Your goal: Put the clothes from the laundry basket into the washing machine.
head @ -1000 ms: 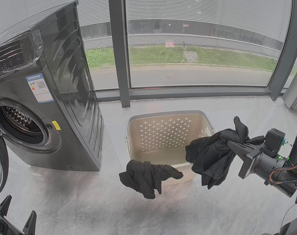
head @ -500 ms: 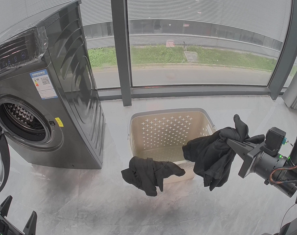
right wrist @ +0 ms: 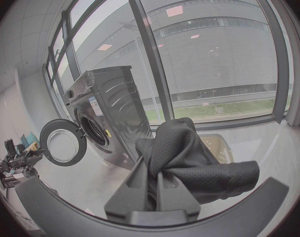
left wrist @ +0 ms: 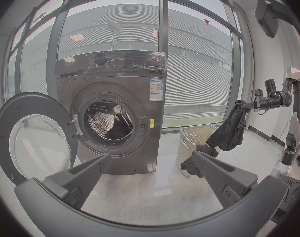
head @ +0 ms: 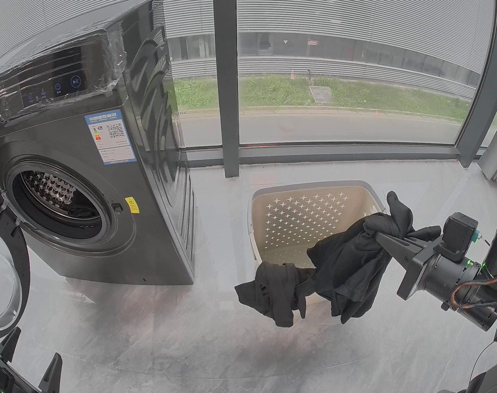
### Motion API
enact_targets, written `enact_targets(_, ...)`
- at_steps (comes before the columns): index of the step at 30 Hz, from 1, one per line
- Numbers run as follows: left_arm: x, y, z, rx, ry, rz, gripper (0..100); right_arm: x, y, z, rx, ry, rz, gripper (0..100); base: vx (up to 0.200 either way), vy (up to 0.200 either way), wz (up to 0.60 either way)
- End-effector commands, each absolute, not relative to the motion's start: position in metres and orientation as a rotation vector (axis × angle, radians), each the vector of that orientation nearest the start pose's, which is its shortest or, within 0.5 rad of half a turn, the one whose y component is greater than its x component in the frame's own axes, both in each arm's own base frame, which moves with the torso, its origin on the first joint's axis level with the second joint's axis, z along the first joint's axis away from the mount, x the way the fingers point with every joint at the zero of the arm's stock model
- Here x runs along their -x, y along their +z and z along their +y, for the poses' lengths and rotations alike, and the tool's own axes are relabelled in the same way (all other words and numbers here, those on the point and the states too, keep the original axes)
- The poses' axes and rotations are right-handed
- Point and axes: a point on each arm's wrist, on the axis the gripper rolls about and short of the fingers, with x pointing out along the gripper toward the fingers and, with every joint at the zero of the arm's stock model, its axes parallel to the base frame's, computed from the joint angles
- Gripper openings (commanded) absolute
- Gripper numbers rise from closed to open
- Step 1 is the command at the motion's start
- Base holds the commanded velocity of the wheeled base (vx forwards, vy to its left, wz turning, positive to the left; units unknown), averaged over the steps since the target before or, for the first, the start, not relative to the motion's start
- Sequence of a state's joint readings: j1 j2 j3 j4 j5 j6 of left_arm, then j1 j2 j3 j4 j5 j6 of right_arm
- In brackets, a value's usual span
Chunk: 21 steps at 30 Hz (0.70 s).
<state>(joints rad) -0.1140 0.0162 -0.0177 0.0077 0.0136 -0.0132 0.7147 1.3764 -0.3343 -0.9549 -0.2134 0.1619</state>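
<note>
Head cam has panned toward washing machine; R arm moved with it.
R jaws pinched shut on black garment, hanging by laundry basket; open drum lies well to garment's left. L jaws spread wide, empty, nearer drum. 2nd garment drapes basket rim.

At the left of the head view, the dark grey boxy metal washing machine carries a white-and-blue label and a small yellow sticker. At centre, the cream rectangular plastic laundry basket is pierced with a star pattern. The black hanging cloth garment has a fine mesh weave. The crumpled dark garment at the basket's rim looks black too. The pale grey stone floor is faintly veined.
</note>
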Motion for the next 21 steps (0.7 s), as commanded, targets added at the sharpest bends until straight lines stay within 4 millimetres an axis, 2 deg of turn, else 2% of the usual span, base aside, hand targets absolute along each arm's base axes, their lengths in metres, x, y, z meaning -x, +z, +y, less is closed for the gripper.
enact_targets(1,0.023,0.076,0.003,0.014,-0.101,0.004,100,-0.151,0.1749,0.1276,-0.126,0.507,0.103,0,0.0,0.2,0.0)
enact_targets(11,0.0229,0.0757,0.0029,0.014,-0.1,0.004,100,-0.1447,0.1827,0.1333,-0.166,0.608,0.025,0,0.0,0.2,0.0)
enact_targets(17,0.0229,0.0757,0.0029,0.014,-0.1,0.004,100,-0.1454,0.1823,0.1338,-0.166,0.611,0.025,0,0.0,0.0,0.0)
enact_targets(21,0.0229,0.0757,0.0029,0.014,-0.1,0.004,100,-0.1459,0.1814,0.133,-0.164,0.605,0.03,0,-0.2,0.0,0.0)
